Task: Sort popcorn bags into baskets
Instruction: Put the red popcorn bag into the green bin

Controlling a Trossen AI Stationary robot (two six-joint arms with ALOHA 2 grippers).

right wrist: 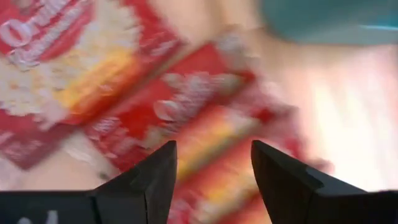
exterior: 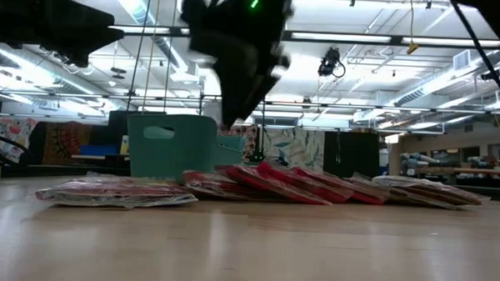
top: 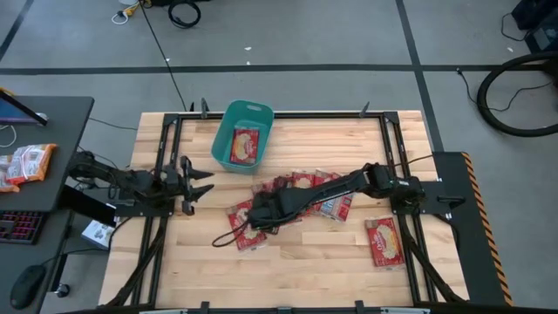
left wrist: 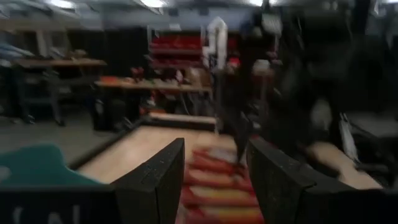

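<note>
The step in hand appeared to be the pickup of another packet from the pile. The right hand (top: 258, 212) reached across to the middle of the table (top: 296, 253) and hung over the left end of the loose row of popcorn bags (top: 301, 196), with its fingers spread and nothing between them. In the right wrist view the red packets (right wrist: 186, 118) filled the space just beyond the spread fingertips, so the hand was above them and seemingly not yet touching.

1 popcorn bag (top: 245, 145) already lay flat inside the teal basket (top: 228, 116), which stood at the far edge of the table, left of centre. Another bag (top: 384, 241) lay apart, near the right edge.

The left hand (top: 193, 185) was moving near the left edge, fingers spread and empty, pointing toward the pile.

My judgement was that the next move called for lowering the right hand onto 1 packet's edge, closing on it alone, since the bags overlapped, and then carrying it toward the far edge to the basket.
</note>
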